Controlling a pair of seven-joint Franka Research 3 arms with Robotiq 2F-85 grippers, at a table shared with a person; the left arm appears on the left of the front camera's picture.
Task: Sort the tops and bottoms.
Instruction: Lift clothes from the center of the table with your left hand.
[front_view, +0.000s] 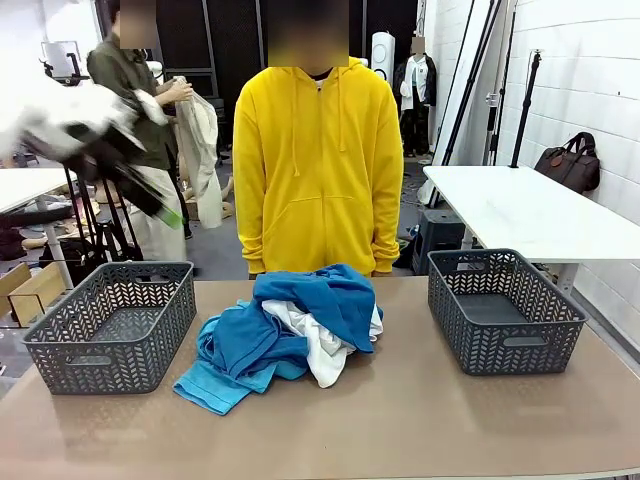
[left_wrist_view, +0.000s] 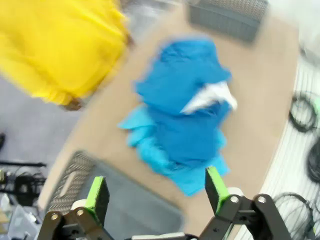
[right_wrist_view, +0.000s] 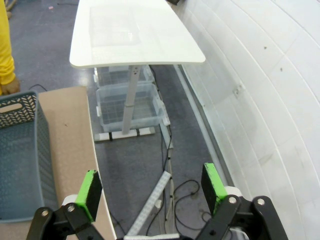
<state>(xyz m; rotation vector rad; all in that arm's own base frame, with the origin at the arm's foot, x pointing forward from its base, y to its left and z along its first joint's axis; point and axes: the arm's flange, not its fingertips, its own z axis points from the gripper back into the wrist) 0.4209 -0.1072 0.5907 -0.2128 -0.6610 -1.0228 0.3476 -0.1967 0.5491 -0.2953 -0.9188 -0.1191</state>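
grabbing blindly into the tangled heap of royal blue, white and turquoise cloth garments (front_view: 290, 325), piled mid-frame on the brown bench (front_view: 400, 420) between the left grey mesh basket (front_view: 110, 325) and the right grey mesh basket (front_view: 500, 310), risks lifting several pieces together. the left pincer (left_wrist_view: 156, 190) moves high on the left basket's side, jaws wide and empty. the right pincer (right_wrist_view: 150, 185), equally wide, sits past the bench edge over the grey floor (right_wrist_view: 130, 160).

Wide-spread hand (left_wrist_view: 156, 191) left of blurred garment heap (left_wrist_view: 182, 130)
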